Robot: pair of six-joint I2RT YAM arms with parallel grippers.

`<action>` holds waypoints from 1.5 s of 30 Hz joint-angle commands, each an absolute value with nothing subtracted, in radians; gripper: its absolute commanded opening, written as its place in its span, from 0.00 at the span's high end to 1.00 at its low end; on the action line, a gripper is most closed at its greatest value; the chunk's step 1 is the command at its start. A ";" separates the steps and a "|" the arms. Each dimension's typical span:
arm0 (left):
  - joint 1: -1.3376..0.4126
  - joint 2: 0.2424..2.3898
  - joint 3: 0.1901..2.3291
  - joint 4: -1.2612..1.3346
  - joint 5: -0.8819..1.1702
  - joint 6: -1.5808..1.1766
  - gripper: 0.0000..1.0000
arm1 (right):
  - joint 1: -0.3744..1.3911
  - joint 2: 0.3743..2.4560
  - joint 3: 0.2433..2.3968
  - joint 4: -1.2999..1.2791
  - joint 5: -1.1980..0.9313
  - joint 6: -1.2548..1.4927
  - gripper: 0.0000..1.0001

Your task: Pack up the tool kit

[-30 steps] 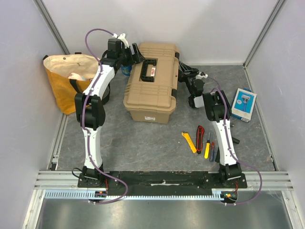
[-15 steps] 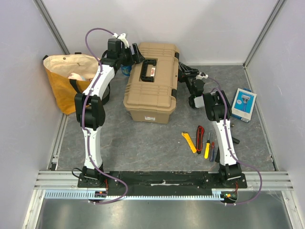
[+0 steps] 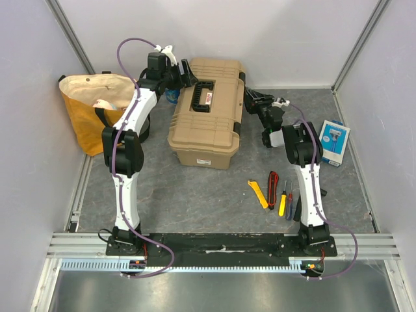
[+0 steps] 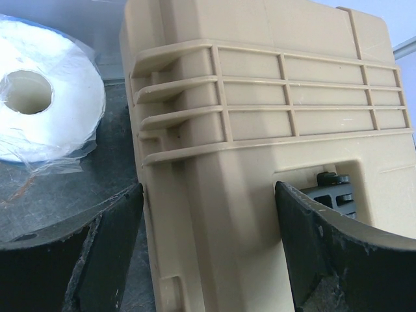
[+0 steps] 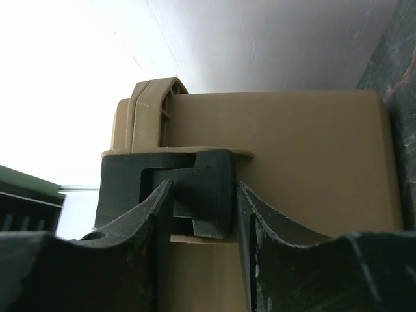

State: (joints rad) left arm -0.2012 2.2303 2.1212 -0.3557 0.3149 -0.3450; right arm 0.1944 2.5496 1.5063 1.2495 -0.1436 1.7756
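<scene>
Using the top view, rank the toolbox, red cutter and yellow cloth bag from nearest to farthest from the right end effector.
1. Toolbox, its latch inside the right end effector.
2. Red cutter, nearer the arm bases.
3. Yellow cloth bag, far left.

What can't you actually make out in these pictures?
Inside of the toolbox: lid shut, every view.
Whether the right end effector pinches the black latch or merely flanks it: right wrist view, contact unclear.
Print on the blue-white packet: too small, top view.
The white roll: cut off by the left wrist view's left edge.
</scene>
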 commanded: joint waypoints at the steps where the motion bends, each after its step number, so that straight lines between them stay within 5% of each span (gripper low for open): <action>1: -0.226 2.241 2.118 -0.483 0.281 -0.273 0.13 | 0.201 2.376 1.465 1.416 -0.252 1.616 0.85; 11: -0.225 2.240 2.117 -0.506 0.212 -0.304 0.14 | 0.199 2.275 1.437 1.238 -0.268 1.459 0.84; 18: -0.225 2.230 2.117 -0.515 0.199 -0.333 0.15 | 0.190 2.181 1.404 1.078 -0.270 1.299 0.74; 21: -0.227 2.229 2.118 -0.514 0.213 -0.348 0.15 | 0.187 2.161 1.408 1.051 -0.288 1.261 0.64; 27: -0.225 2.233 2.118 -0.509 0.224 -0.364 0.16 | 0.186 2.134 1.394 1.040 -0.302 1.180 0.23; 30: -0.225 2.233 2.120 -0.505 0.230 -0.362 0.16 | 0.187 2.131 1.419 0.991 -0.325 1.125 0.15; 45: -0.225 2.218 2.085 -0.522 0.233 -0.316 0.16 | 0.287 2.184 1.758 0.384 -0.195 0.753 0.11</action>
